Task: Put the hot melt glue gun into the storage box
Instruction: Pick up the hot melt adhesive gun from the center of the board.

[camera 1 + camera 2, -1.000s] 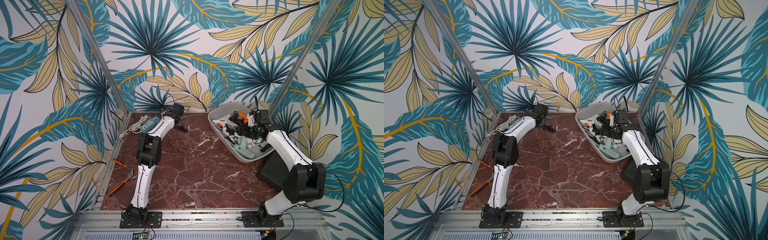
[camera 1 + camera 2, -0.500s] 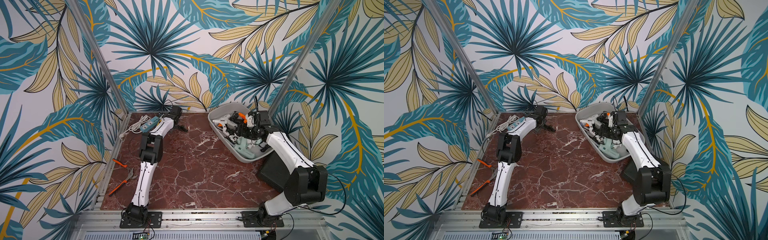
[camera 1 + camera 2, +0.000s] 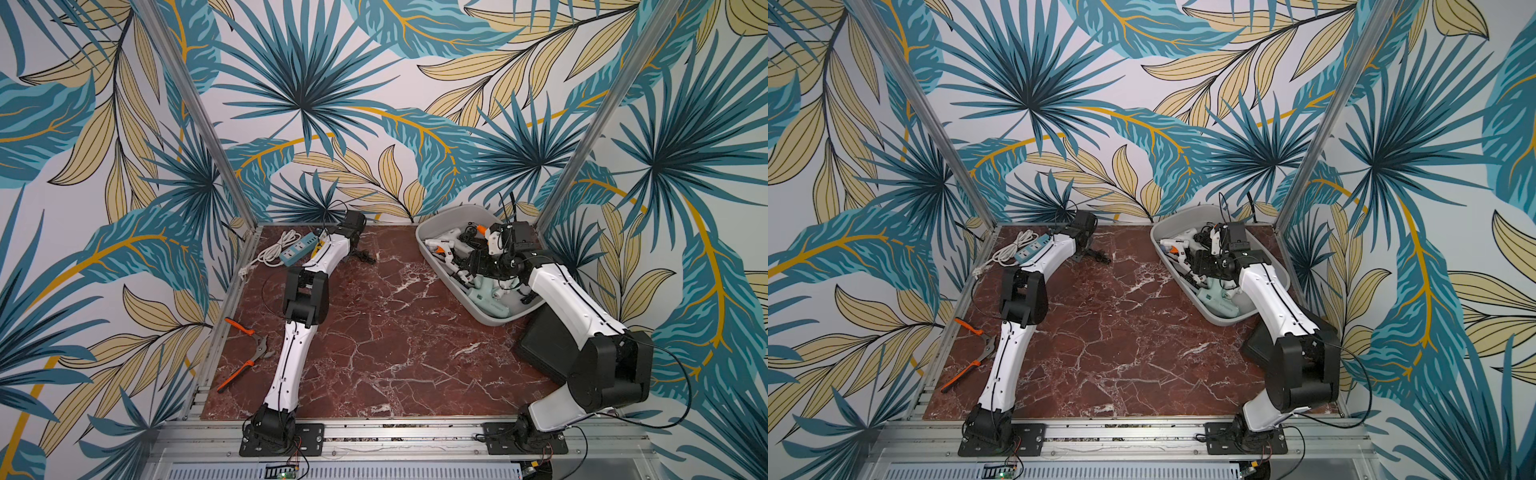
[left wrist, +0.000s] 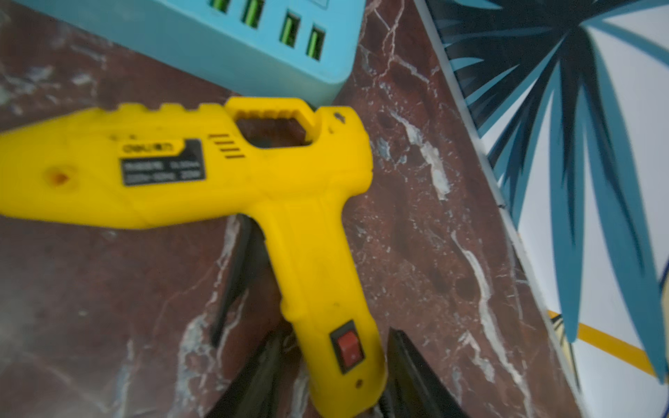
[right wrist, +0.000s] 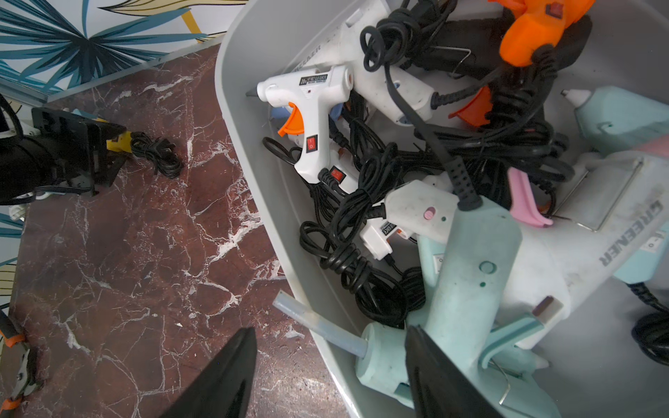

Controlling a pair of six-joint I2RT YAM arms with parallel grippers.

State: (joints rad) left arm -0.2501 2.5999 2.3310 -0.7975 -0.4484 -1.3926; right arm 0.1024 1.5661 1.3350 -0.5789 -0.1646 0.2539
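Note:
A yellow hot melt glue gun (image 4: pixel 289 173) lies flat on the marble table at the back left, beside a blue power strip (image 4: pixel 253 47). My left gripper (image 4: pixel 336 334) is closing on the lower end of its handle, one finger on each side of the red switch. From the right wrist view a yellow bit of the gun (image 5: pixel 117 143) shows at the left gripper. The light grey storage box (image 3: pixel 451 214) (image 3: pixel 1183 216) (image 5: pixel 260 181) stands at the back right with several glue guns and tangled black cords inside. My right gripper (image 5: pixel 329 331) (image 3: pixel 478 266) hangs open over the box's near wall, holding nothing.
The blue power strip (image 3: pixel 297 249) and its white cord (image 3: pixel 274 249) lie at the back left. A black cord bundle (image 3: pixel 365 255) sits by the left wrist. Orange-handled pliers (image 3: pixel 245 353) lie at the left edge. A flat black case (image 3: pixel 544 345) sits under the right arm.
The left jaws have partly closed around the yellow gun's handle, and the left arm's elbow has shifted slightly. The right gripper stays open over the box, hardly moved.

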